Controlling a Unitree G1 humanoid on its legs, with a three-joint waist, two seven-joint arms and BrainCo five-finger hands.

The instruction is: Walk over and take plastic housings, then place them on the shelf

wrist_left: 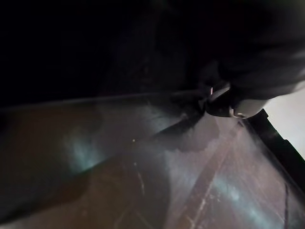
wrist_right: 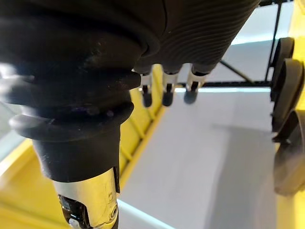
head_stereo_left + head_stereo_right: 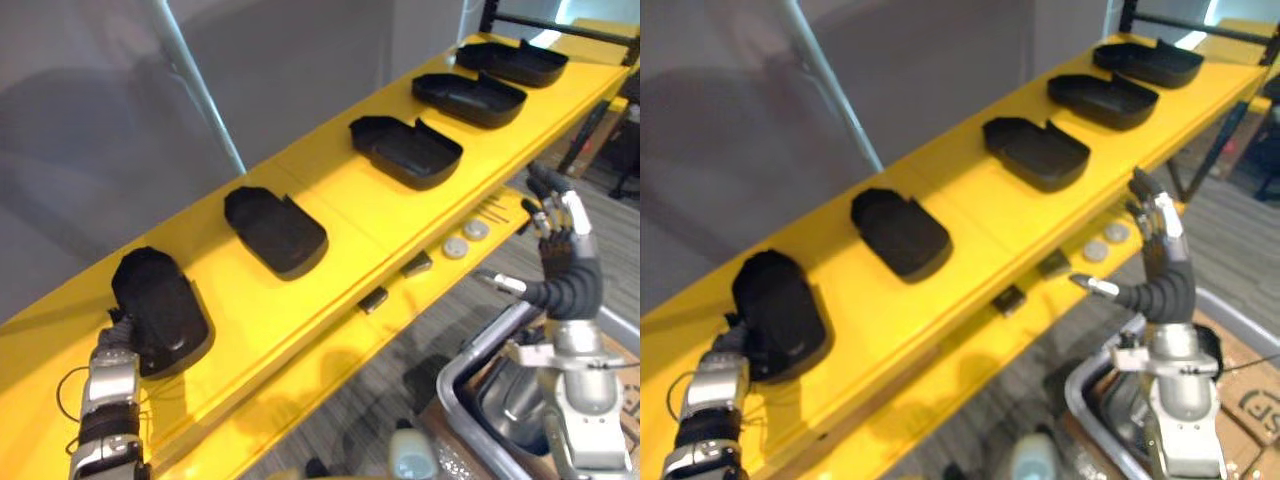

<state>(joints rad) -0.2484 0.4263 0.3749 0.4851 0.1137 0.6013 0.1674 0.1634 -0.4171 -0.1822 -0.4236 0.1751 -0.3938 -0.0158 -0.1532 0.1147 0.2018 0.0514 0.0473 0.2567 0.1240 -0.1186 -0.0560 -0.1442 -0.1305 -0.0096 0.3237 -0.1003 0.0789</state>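
Five black plastic housings lie in a row along the yellow shelf (image 3: pixel 340 215). The nearest housing (image 3: pixel 160 308) sits at the shelf's left end, and my left hand (image 3: pixel 115 335) is tucked against its near edge, mostly hidden behind it. In the left wrist view that housing's dark glossy surface (image 1: pixel 157 176) is very close. The others run away to the right: second (image 3: pixel 275 230), third (image 3: pixel 405 150), fourth (image 3: pixel 470 97) and fifth (image 3: pixel 512 60). My right hand (image 3: pixel 560 225) is raised in front of the shelf's right part, open and holding nothing, its fingers (image 2: pixel 164 90) straight.
A lower yellow ledge carries two small discs (image 3: pixel 465 238) and two dark clips (image 3: pixel 417 264). A metal bin (image 3: pixel 480 390) stands at the lower right beside a cardboard box (image 3: pixel 1250 400). A black rack (image 3: pixel 560 25) rises at the shelf's far end. A grey wall runs behind.
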